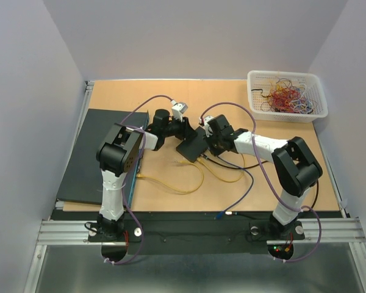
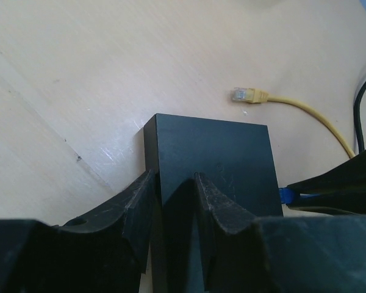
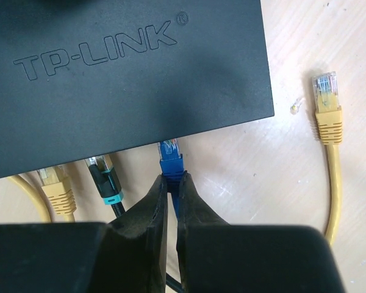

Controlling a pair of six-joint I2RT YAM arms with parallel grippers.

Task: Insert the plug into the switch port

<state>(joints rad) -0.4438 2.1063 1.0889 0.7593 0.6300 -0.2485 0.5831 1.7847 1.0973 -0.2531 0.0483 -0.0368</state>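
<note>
The black TP-LINK switch lies mid-table. My right gripper is shut on the boot of a blue plug; the plug's tip sits right at the switch's front edge, under its rim. A yellow plug and a black-and-teal plug sit in ports to its left. My left gripper is shut on the switch's back corner, one finger on each side of the edge. The blue plug also shows at the right in the left wrist view.
A loose yellow plug with its cable lies right of the switch, also seen in the left wrist view. A white basket of coloured wires stands back right. A large dark flat device lies at left. Cables loop near the front.
</note>
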